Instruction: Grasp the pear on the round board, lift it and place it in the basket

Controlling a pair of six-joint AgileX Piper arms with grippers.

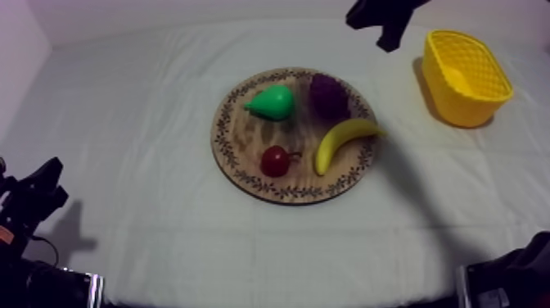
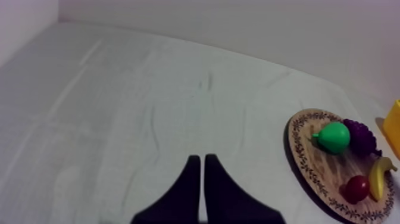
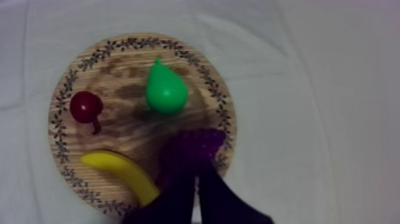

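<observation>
The pear is seen at 11 o'clock on the wooden board — the yellow basket is set at 2 o'clock. Left jaws and right jaws are held closed, empty.

The grapes crowded the pear on its right, seemingly just apart; the cloth at frame left of the board lay open.
</observation>
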